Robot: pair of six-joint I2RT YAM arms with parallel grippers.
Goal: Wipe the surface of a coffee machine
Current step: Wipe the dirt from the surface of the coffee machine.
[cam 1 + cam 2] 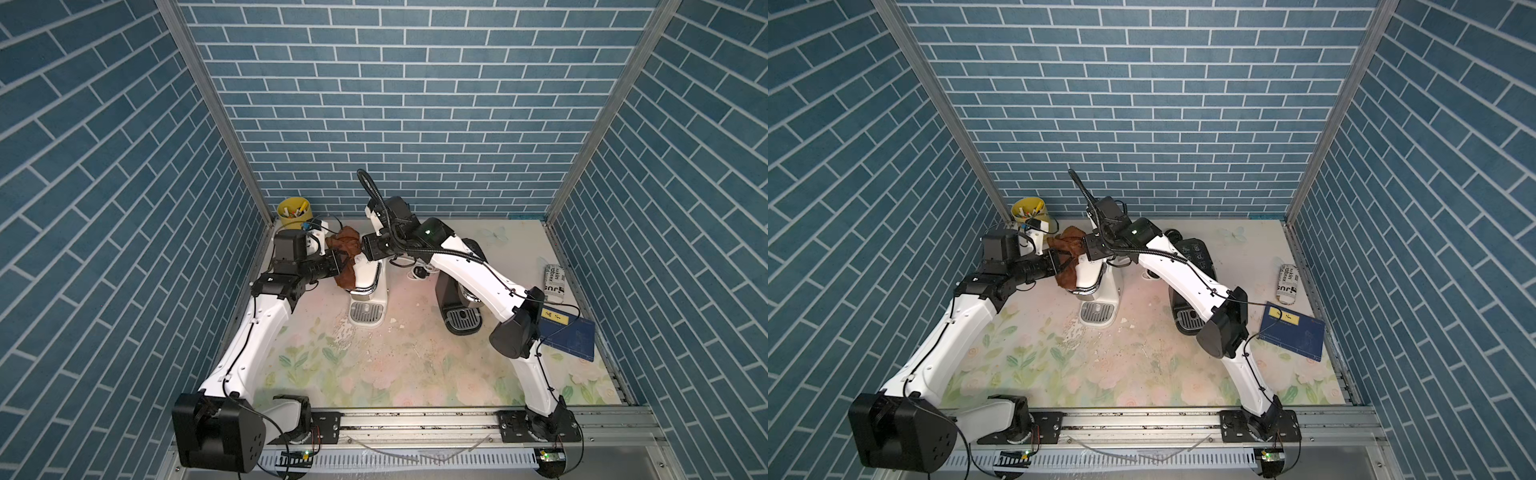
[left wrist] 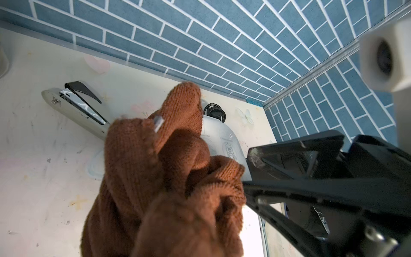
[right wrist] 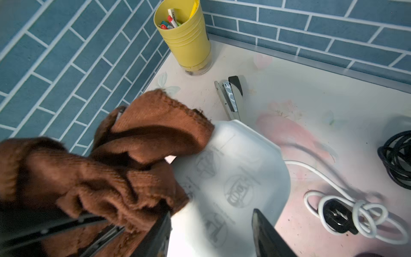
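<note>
I find the left gripper (image 1: 341,262) clenched on the brown cloth (image 1: 344,244), pressing it against the side of the white coffee machine (image 1: 371,279) to wipe. The right gripper (image 3: 212,231) straddles the machine's top, apparently steadying it. I cannot tell whether it clamps.

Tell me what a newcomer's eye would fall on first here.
The brown cloth comes first, bunched over the top and side of the white coffee machine at the back of the table and pinched in the left hand. Next come the yellow cup of pens in the back left corner and the black coffee machine to the right, partly hidden by the right arm.
</note>
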